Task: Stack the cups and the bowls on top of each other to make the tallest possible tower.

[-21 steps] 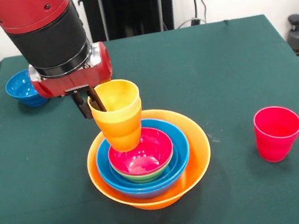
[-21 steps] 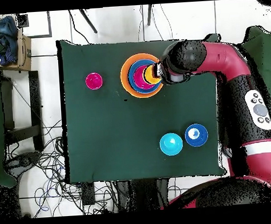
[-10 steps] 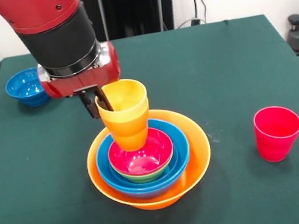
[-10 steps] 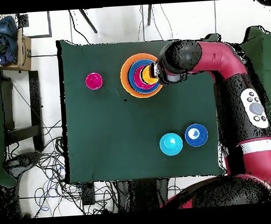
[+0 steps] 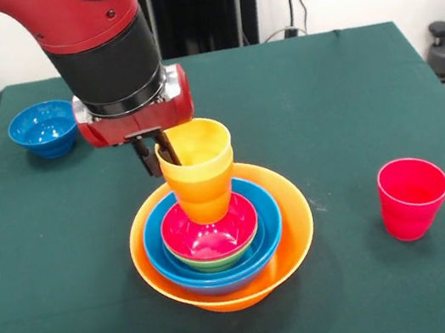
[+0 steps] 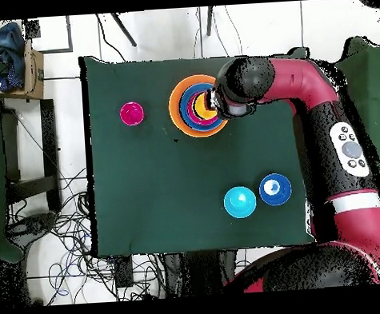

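The pincer (image 5: pixel 158 150) clamps one wall of a glossy yellow cup (image 5: pixel 196 156) nested in an orange cup (image 5: pixel 206 202), holding the tapered pair just above the tower (image 5: pixel 222 240). Directly beneath, a wide orange bowl (image 5: pixel 294 231) cradles a blue bowl (image 5: pixel 264 228), a green one whose rim barely shows, and a red bowl (image 5: pixel 216 230), all smooth plastic. Off to one side of the pincer a pink cup (image 5: pixel 412 197) stands alone on the green cloth-covered table (image 5: pixel 325 114); on the other side sits a dark-blue bowl (image 5: pixel 43 129).
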